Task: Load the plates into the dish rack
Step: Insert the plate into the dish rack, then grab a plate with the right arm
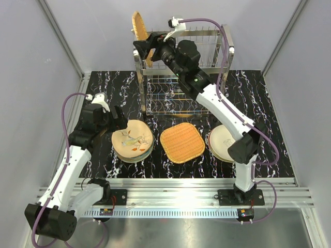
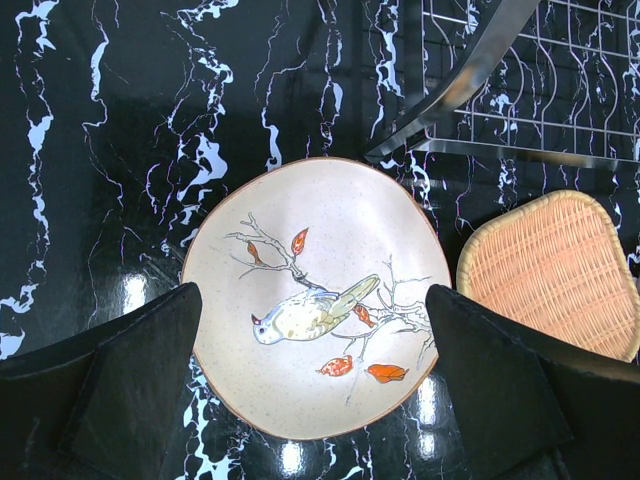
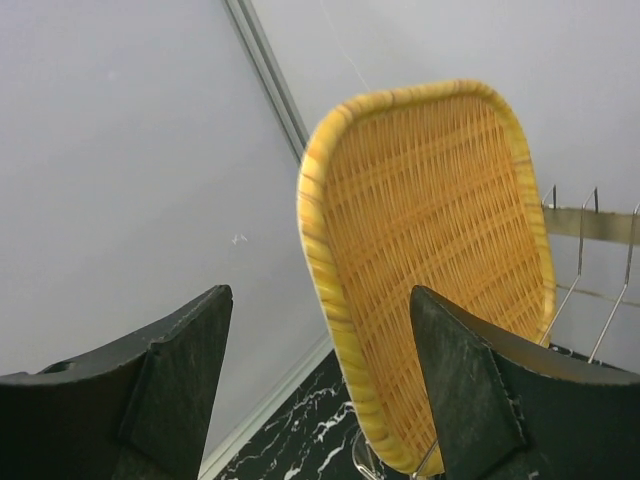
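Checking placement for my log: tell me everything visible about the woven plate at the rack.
The woven plate is squarish with rounded corners, orange-yellow weave and a thicker rim. It stands on edge, slightly tilted, at the left end of the rack's top tier, lower edge among the tines. The right gripper's jaws stand open beside it; contact is unclear.

Plain grey walls (image 1: 31, 62) and metal corner posts (image 1: 59, 36) enclose a glossy black, white-veined tabletop (image 1: 279, 103) reflecting overhead light.

Upright woven plate (image 1: 138, 28) blocks dish rack (image 1: 207, 32) left end; right arm (image 1: 222, 108) crosses rack front.
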`<action>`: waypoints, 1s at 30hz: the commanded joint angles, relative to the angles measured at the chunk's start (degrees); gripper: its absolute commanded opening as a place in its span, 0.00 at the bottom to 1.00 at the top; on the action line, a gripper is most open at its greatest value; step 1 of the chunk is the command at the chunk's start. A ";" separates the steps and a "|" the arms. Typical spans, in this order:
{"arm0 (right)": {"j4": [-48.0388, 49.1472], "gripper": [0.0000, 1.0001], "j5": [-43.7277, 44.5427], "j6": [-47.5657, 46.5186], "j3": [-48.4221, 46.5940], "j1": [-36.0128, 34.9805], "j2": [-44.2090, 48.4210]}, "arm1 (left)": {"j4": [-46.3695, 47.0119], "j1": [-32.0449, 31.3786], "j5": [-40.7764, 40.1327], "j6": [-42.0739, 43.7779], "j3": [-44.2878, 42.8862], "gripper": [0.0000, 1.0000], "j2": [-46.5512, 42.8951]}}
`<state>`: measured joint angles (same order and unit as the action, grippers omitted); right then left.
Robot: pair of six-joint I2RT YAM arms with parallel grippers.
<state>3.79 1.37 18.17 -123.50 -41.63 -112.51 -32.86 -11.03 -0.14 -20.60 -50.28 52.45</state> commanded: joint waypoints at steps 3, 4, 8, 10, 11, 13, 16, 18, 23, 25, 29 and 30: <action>5.96 0.81 -1.19 -1.48 2.12 -0.12 7.39 | 2.72 0.04 0.85 0.30 -1.05 0.99 0.55; 6.22 0.81 -1.19 -1.39 3.43 -0.12 8.87 | 2.72 0.13 0.85 0.30 -1.05 0.99 0.55; 6.32 0.81 -2.67 -2.26 7.56 -0.12 13.18 | 2.63 0.30 0.76 0.47 -1.05 0.99 0.64; 6.31 0.81 -2.68 -3.49 11.68 -0.12 16.86 | 2.80 0.48 1.19 0.82 -1.22 0.99 0.47; 6.23 0.79 -2.68 -4.02 13.27 -0.12 18.36 | 2.89 0.57 1.46 0.82 -1.14 0.99 0.46; 5.79 0.76 -1.99 -6.04 18.79 -0.21 23.11 | 3.42 0.65 2.77 1.35 -0.96 0.99 0.20; 5.61 0.73 -1.72 -9.29 28.01 -0.30 30.23 | 4.55 0.66 4.88 1.96 -0.61 0.99 -0.15; 5.79 0.73 0.82 -11.57 33.04 -0.56 35.57 | 5.26 0.66 5.59 2.14 -0.17 0.99 -0.24; 6.32 0.73 5.22 -14.75 49.13 -0.56 43.94 | 5.88 0.57 7.00 3.02 -0.25 0.99 0.55; 5.62 0.72 4.61 -14.40 54.49 -0.74 46.49 | 5.70 0.57 6.91 3.54 -0.61 0.99 0.99; 2.81 0.63 3.21 -13.08 62.84 -1.52 49.48 | 4.91 0.74 4.98 4.34 -1.22 0.99 1.08; 2.54 0.63 4.34 -13.25 66.16 -3.18 51.32 | 4.56 0.74 4.28 4.69 -1.22 0.99 1.08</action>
<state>8.16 4.05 5.65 -62.54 -42.39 -63.99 -30.00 -10.61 4.73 -17.74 -50.22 53.49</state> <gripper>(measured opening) 0.638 0.988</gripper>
